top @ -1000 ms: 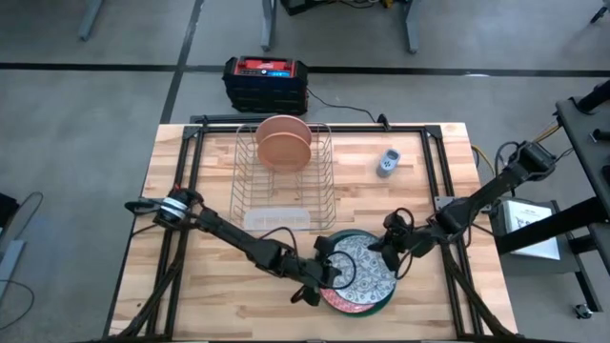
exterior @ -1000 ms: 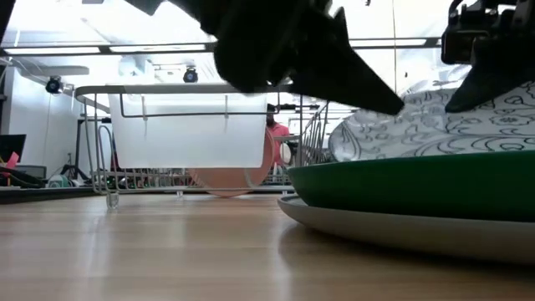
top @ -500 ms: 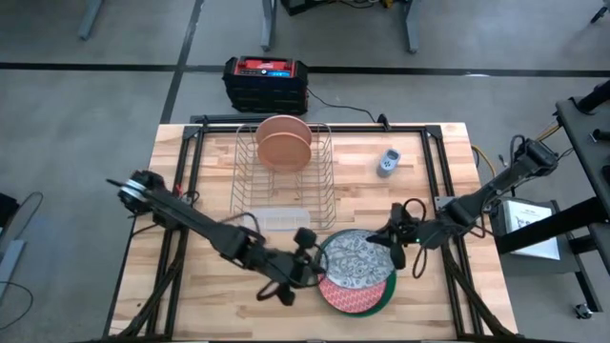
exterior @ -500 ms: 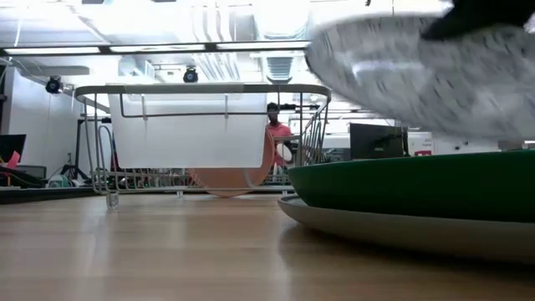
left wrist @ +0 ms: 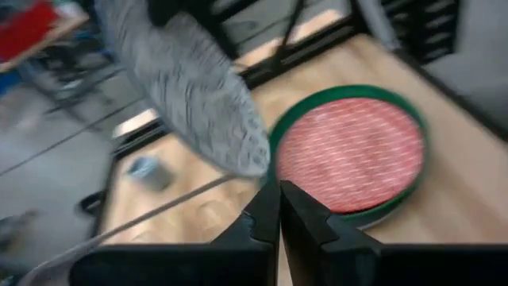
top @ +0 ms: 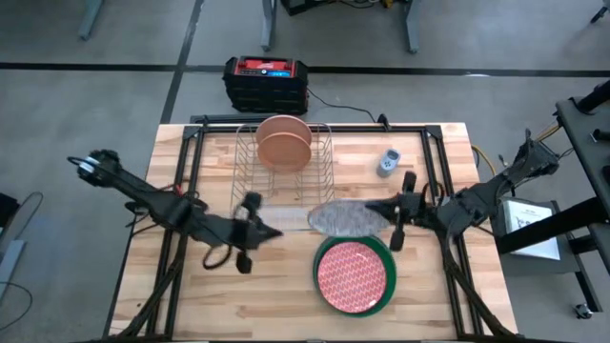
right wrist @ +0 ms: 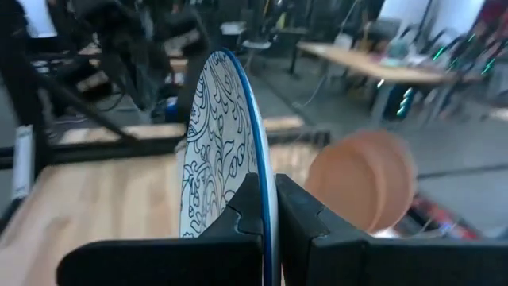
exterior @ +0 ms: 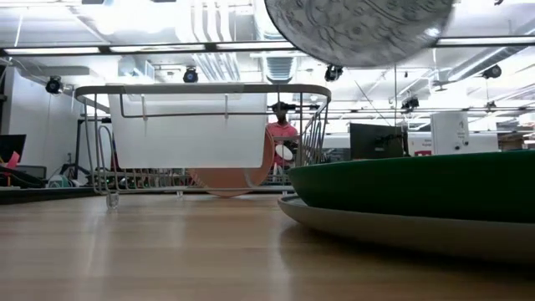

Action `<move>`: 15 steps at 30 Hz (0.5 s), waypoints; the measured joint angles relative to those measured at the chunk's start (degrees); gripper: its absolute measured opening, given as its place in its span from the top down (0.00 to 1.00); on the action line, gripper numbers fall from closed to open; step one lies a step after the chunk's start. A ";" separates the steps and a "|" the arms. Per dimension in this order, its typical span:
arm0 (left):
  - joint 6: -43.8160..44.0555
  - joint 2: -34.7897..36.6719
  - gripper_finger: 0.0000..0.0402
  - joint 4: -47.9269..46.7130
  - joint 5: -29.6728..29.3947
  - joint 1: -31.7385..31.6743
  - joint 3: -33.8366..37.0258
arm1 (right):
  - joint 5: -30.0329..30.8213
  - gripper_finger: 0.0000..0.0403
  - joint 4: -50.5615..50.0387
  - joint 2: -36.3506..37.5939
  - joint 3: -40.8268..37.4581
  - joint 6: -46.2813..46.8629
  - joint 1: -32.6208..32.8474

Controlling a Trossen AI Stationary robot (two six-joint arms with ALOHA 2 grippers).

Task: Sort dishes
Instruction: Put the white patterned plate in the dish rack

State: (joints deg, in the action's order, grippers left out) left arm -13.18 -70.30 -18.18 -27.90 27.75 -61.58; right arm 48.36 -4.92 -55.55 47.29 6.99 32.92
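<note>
Your right gripper (top: 398,217) pinches the patterned plate (top: 343,218) by its rim, held up just beside the rack's (top: 283,176) front edge, while the left gripper (top: 250,221) stays closed, empty.

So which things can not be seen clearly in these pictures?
- Grey plate: the low view shows only its rim under the green plate; in the high view the green plate covers it.
- Red plate: hidden in the low view behind the green plate's rim.
- Patterned plate: cut off by the low view's top edge, blurred in the left wrist view.
- Gadget: too small in the high view to identify.
- Pink plates: their number is unclear in the rack.
</note>
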 joint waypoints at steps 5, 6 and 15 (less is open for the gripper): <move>-0.75 9.07 1.00 0.09 -9.15 0.00 6.38 | -2.88 1.00 0.10 0.00 5.33 -10.40 -6.45; -0.77 10.60 1.00 0.05 -10.39 0.00 7.33 | -4.47 1.00 0.15 -0.02 6.12 -12.21 -8.24; -3.62 20.85 1.00 0.29 -16.92 0.00 13.93 | -24.55 1.00 10.56 -0.59 5.75 -25.27 -27.50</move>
State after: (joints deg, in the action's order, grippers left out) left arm -16.81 -49.45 -17.89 -44.82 27.75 -47.64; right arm 23.81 5.65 -56.14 53.04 -18.28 5.41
